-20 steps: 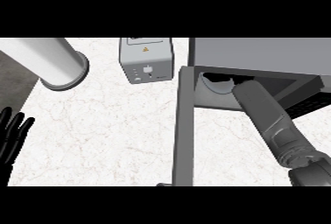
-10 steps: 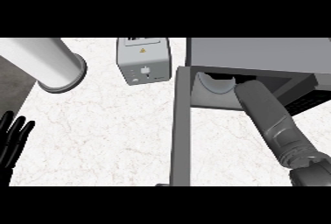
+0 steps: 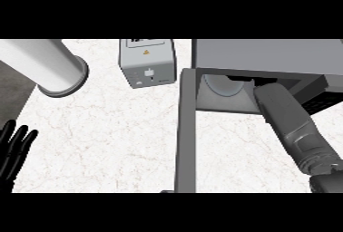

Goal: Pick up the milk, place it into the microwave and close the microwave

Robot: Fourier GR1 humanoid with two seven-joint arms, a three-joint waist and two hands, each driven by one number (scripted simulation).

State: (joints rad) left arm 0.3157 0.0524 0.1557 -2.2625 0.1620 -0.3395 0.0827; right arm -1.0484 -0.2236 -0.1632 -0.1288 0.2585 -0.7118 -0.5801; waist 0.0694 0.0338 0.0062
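The microwave (image 3: 268, 54) stands at the upper right with its door (image 3: 188, 136) swung open toward me, seen edge-on as a grey bar. My right forearm (image 3: 295, 131) reaches into the cavity. Only dark bits of the right hand (image 3: 244, 79) show under the microwave's top, beside the pale turntable (image 3: 224, 87). The milk is not visible; the microwave's roof and the arm hide whatever sits inside. My left hand (image 3: 15, 149) rests open at the lower left edge, fingers up.
A grey boxy appliance (image 3: 147, 63) stands at the back centre, just left of the microwave. A large white cylinder (image 3: 47, 65) lies at the upper left. The marble counter (image 3: 107, 136) stretches between the left hand and the open door.
The right forearm has shifted slightly to the right inside the microwave opening. The left hand has sunk a little lower at the edge.
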